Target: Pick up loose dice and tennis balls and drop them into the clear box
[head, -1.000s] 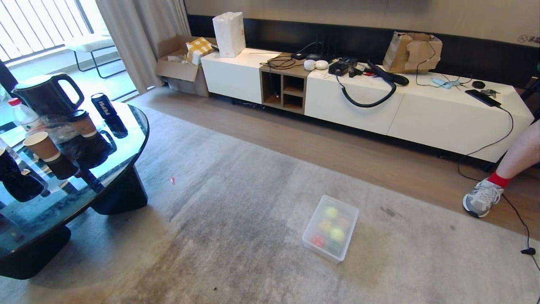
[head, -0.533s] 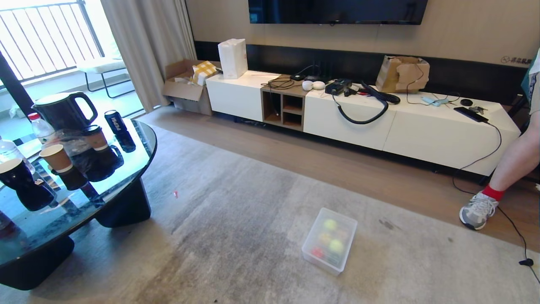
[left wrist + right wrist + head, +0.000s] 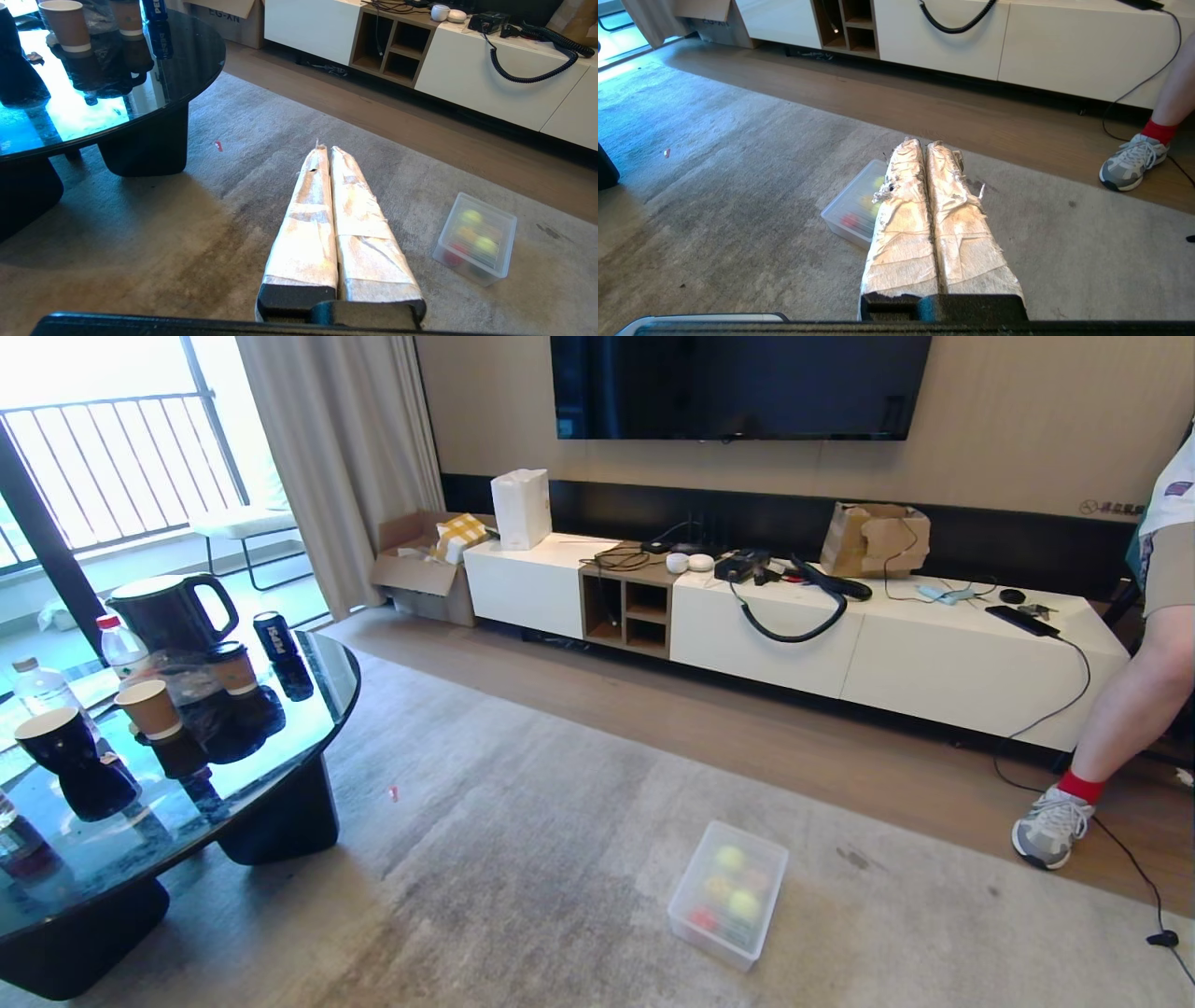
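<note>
Blue "PEPSI" can (image 3: 272, 637) stands on the glass tabletop (image 3: 317, 695) at far left; the clear box (image 3: 727, 894) with balls and dice lies on the carpet. Left wrist view: left gripper (image 3: 325, 150) closed, empty. Right wrist view: right gripper (image 3: 923, 143) closed, before the box.

Grey rug (image 3: 523, 896) over wood floor. Round black glass table (image 3: 308, 728) at left w/ kettle (image 3: 173, 611), paper cups (image 3: 149, 707), soda can (image 3: 273, 637), water bottles (image 3: 119, 647). Low white TV cabinet (image 3: 934, 663) along wall, coiled black cable (image 3: 794, 633) & brown paper bag (image 3: 873, 539) on top; TV (image 3: 738, 383) above. Person's leg, red sock, grey sneaker (image 3: 1050, 826) at right
</note>
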Available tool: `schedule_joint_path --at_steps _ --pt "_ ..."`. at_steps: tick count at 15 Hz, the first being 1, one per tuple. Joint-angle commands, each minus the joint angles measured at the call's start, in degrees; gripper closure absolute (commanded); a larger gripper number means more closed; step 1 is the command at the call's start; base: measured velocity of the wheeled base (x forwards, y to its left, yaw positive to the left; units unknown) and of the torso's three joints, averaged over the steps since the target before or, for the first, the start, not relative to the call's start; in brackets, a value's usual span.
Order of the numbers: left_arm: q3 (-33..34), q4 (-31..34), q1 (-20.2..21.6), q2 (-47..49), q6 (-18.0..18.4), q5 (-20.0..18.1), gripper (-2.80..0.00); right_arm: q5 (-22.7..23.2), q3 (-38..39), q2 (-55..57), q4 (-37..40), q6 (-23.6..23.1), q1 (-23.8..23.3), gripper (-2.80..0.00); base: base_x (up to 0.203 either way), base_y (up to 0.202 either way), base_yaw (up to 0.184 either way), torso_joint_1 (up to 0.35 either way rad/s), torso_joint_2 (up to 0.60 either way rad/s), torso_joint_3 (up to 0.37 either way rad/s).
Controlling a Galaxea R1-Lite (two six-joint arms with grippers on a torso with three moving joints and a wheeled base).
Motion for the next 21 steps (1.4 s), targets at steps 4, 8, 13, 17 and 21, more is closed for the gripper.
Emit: schedule_joint_path --at_steps 4,8,13,17,21 --pt "0.0 0.0 0.0 0.0 0.1 0.1 0.00 0.0 0.0 0.1 0.0 0.0 0.0 0.00 0.000 0.000 0.000 0.000 0.00 0.020" --pt "0.0 0.0 0.0 0.0 0.3 0.1 0.00 0.0 -0.1 0.1 0.3 0.0 0.0 0.00 0.000 0.000 0.000 0.000 0.00 0.000" --pt "0.0 0.0 0.0 0.0 0.3 0.4 0.00 0.0 -0.1 0.1 0.4 0.0 0.0 0.00 0.003 -0.002 0.063 0.002 0.00 0.001" --pt "0.0 0.0 0.0 0.0 0.4 0.4 0.00 0.0 -0.1 0.1 0.4 0.0 0.0 0.00 0.002 -0.006 0.164 0.002 0.00 0.003" --pt "0.0 0.0 0.0 0.0 0.3 0.4 0.00 0.0 -0.1 0.1 0.4 0.0 0.0 0.00 0.002 -0.007 0.165 0.003 0.00 0.003"
